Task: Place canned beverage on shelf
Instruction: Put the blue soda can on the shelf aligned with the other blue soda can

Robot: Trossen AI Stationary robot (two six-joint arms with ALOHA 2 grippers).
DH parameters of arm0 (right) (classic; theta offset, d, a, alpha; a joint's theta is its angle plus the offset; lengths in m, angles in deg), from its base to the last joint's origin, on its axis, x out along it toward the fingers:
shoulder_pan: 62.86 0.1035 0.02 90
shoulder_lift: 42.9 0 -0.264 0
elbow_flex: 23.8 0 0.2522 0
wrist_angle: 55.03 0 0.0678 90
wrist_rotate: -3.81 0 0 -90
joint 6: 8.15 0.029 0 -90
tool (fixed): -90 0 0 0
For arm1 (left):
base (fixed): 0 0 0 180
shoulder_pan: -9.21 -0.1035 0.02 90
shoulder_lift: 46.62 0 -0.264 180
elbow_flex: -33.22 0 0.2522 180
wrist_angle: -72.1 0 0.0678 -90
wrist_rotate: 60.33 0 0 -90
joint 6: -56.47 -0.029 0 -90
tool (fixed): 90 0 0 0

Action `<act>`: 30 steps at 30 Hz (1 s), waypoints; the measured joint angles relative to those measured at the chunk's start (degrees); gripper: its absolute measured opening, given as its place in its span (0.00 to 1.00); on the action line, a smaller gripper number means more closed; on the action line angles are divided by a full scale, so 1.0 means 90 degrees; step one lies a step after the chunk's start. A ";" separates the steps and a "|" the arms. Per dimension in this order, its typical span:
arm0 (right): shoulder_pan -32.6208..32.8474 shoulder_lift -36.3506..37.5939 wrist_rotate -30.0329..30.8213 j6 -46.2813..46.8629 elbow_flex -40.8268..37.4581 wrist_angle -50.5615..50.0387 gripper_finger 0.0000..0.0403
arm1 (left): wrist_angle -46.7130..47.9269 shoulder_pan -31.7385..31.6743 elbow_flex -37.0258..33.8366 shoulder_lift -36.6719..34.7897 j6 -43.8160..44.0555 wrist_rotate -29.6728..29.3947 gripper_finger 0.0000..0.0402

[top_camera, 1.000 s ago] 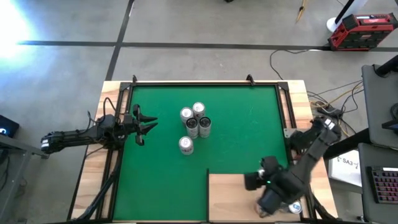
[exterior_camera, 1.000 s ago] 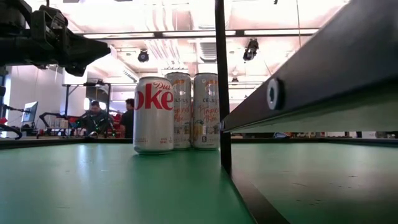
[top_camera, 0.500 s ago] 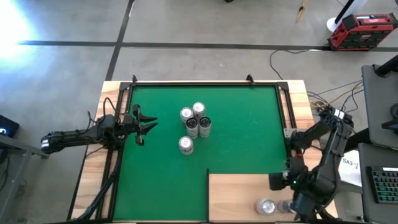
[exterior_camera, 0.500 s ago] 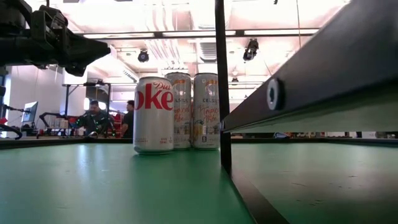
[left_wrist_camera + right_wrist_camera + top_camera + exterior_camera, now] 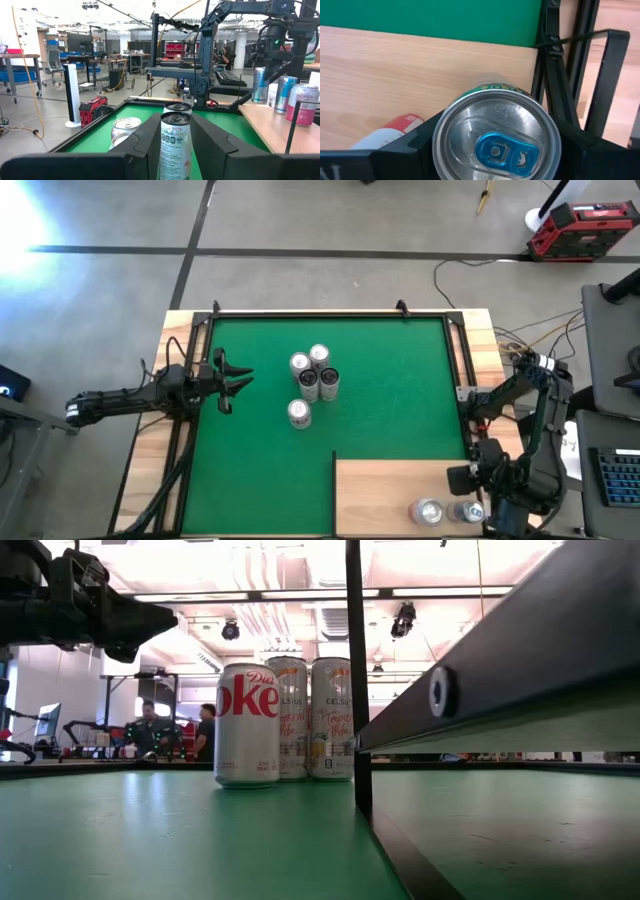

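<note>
Your right gripper (image 5: 495,150) has its jaws set on either side of a silver can with a blue tab (image 5: 496,136), hard against its sides in the right wrist view, so it reads as gripped. That can stands at the right end of the shelf (image 5: 385,500), the pale plywood panel in the near right corner of the desk (image 5: 480,340). Just beside it on the panel stands a second can with a plain silver top (image 5: 428,511), and the wrist view shows a red and white can (image 5: 387,131) close by on the wood. From the jaws outward, your right arm (image 5: 530,430) rises off the desk's right edge, folds at the elbow beside the wooden rim, and drops steeply onto the shelf's end, wrist pointing nearly straight down.

Your left gripper (image 5: 240,377) hangs over the left part of the green mat (image 5: 400,390), its jaws only narrowly parted and holding nothing. The left wrist view looks between them toward a cluster of cans (image 5: 312,383) standing mid-mat, well apart from the shelf. That left arm (image 5: 130,400) stretches out almost level from the desk's left edge, forearm straight, wrist in line with it.
</note>
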 joint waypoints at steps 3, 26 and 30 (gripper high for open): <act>0.0000 -0.0039 -0.0008 0.0004 0.0002 0.0096 0.60 | 0.0000 0.0000 0.0000 0.0002 0.0000 0.0001 0.22; -0.0010 -0.0500 -0.0154 0.0122 0.0012 0.0306 0.61 | 0.0000 -0.0002 0.0000 0.0002 0.0000 0.0002 0.22; -0.0027 -0.0500 -0.0150 0.0124 -0.0002 0.0341 0.61 | 0.0002 0.0000 0.0000 0.0002 0.0000 0.0000 0.22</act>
